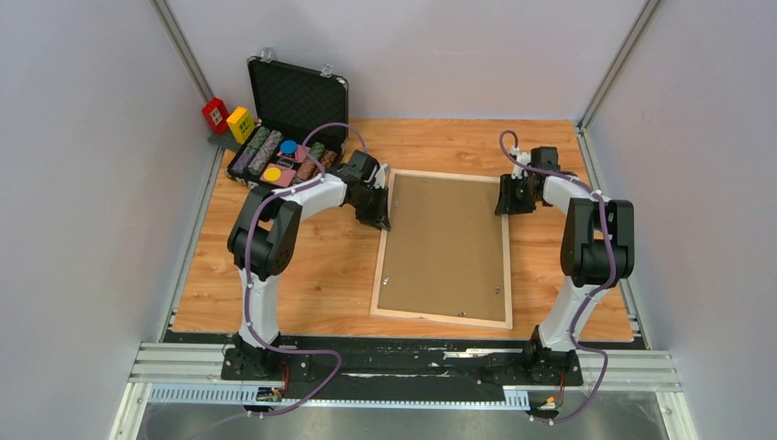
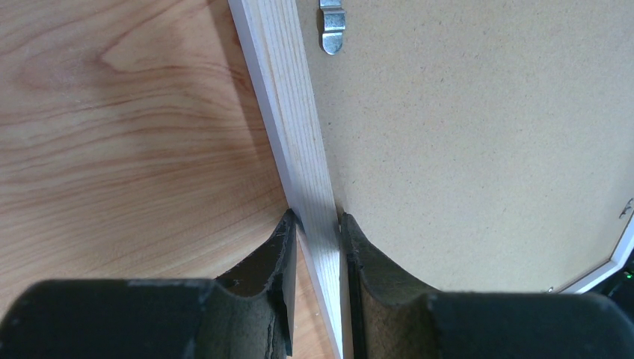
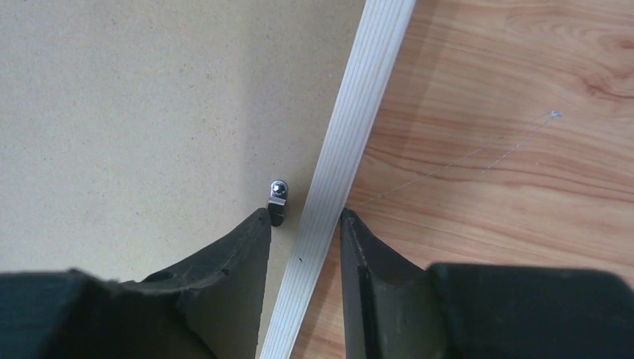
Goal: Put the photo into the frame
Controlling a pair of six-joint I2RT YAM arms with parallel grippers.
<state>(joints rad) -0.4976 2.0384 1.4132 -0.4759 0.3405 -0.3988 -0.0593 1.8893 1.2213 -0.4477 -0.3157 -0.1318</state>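
The pale wood frame [image 1: 443, 318] lies face down in the middle of the table, with a plain brown backing board [image 1: 446, 246] filling it. The photo is hidden. My left gripper [image 1: 383, 220] is at the far end of the frame's left rail [image 2: 288, 112]. It [image 2: 318, 221] is shut on that rail, one finger on each side. My right gripper [image 1: 507, 203] is at the far end of the right rail [image 3: 359, 112]. It [image 3: 305, 215] straddles the rail, open: the outer finger touches the rail and a gap shows at the inner finger, beside a small metal tab [image 3: 277, 196].
An open black case [image 1: 298, 96] with coloured items stands at the back left, close behind my left arm. Red [image 1: 216, 114] and yellow [image 1: 240, 122] blocks sit beside it. Another metal tab [image 2: 332, 30] is on the backing board. Walls close in on both sides.
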